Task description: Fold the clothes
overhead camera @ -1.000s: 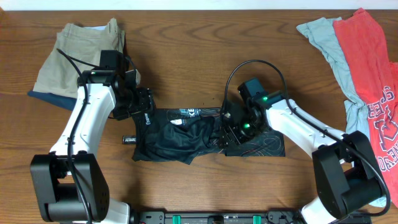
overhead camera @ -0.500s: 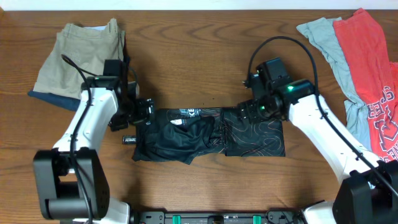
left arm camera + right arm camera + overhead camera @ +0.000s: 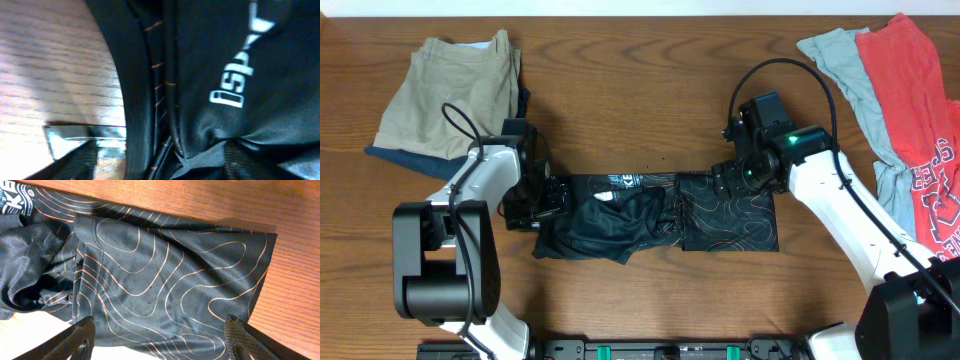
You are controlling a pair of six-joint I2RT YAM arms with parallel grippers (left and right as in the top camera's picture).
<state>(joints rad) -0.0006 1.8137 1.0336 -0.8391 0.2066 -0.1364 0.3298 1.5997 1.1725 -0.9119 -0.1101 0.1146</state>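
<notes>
The black jersey with orange contour lines lies in the middle of the table. Its right part is folded flat and its left part is bunched and wrinkled. My left gripper is low over the jersey's left edge. In the left wrist view its fingers are spread, with the hem and a white logo on the jersey between them. My right gripper is open and empty over the jersey's upper right part. The right wrist view shows the flat patterned cloth below it.
Khaki shorts over a navy garment lie at the back left. A grey T-shirt and a red T-shirt lie at the right edge. A small black tag lies on the table by the jersey's left edge.
My right gripper left the jersey's middle and moved up and right; the right part now lies flat. My left gripper moved down to the jersey's left edge.
</notes>
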